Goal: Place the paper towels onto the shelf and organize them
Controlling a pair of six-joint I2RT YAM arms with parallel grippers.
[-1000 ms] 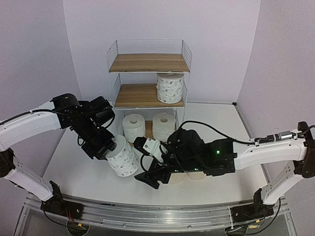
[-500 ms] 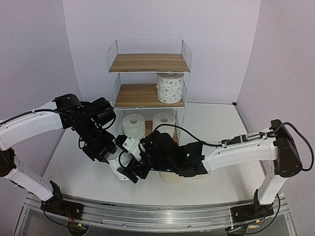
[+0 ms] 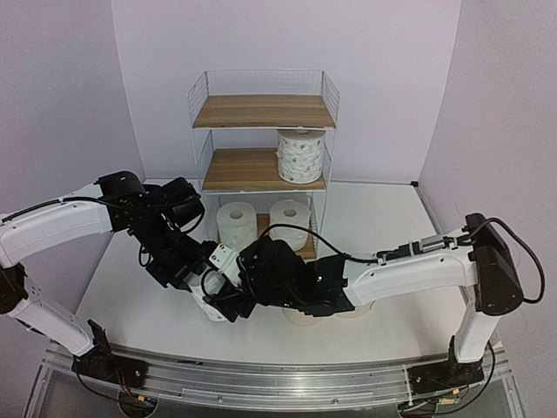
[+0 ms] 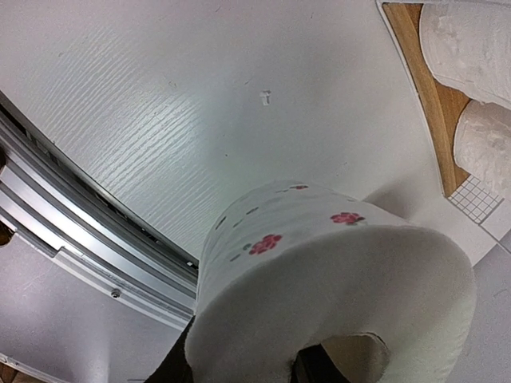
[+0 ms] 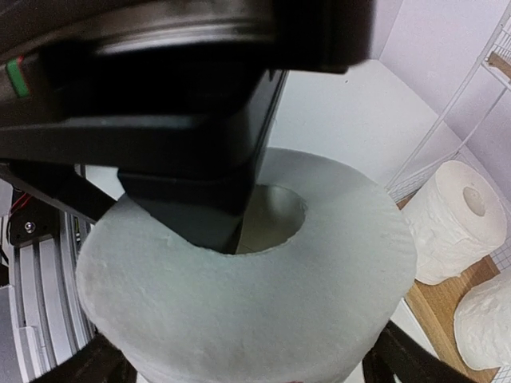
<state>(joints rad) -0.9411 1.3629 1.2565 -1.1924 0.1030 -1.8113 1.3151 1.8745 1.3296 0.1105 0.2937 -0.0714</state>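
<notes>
Red flowers dot the held roll (image 4: 319, 295) in the left wrist view alone. From overhead it sits lower left of centre, over the tabletop (image 3: 130, 296), nearly buried under both grippers. The left gripper (image 3: 196, 280) has its jaws clenched on the roll's wall. One finger (image 5: 200, 175) goes down the hollow core, which both wrist views show. The right gripper (image 3: 224, 305) has its jaws spread wide on either side of the same roll, seemingly short of pressing it.

There are six rolls and one shelf (image 3: 261, 111) with three boards. Besides the held roll, a dotted roll (image 3: 301, 155) stands at the right end of the middle board. A white roll (image 3: 237, 225) and a second white roll (image 3: 290, 222) stand on the bottom board. Two part-hidden rolls (image 3: 303, 319) show only as slivers under the right arm, lower centre.
</notes>
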